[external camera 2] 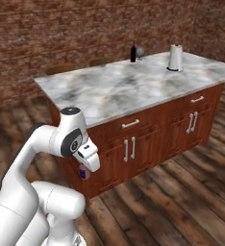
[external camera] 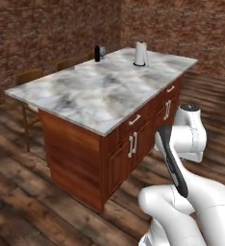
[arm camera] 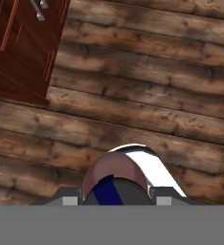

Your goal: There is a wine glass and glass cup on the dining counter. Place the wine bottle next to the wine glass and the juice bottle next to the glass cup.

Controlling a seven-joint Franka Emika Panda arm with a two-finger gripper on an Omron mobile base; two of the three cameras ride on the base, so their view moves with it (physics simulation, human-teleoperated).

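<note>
My gripper (external camera 2: 85, 174) hangs low in front of the dining counter (external camera 2: 109, 91), above the wooden floor, shut on the juice bottle (external camera 2: 83, 171). In the hand view this small pinkish-purple bottle (arm camera: 115, 171) sits between the fingertips of the gripper (arm camera: 115, 197). The tall dark wine bottle (external camera: 97, 54) (external camera 2: 132, 53) stands upright at the far edge of the marbled top. The stemmed wine glass (external camera: 103, 50) (external camera 2: 140, 52) is right beside it. The glass cup is too faint to pick out.
A white paper towel roll (external camera: 141, 54) (external camera 2: 175, 57) stands on the counter's far right part. Wooden stools (external camera: 30, 77) line the counter's far side. Cabinet doors with handles (external camera 2: 129, 149) face me. Plank floor (arm camera: 147, 95) lies under the hand.
</note>
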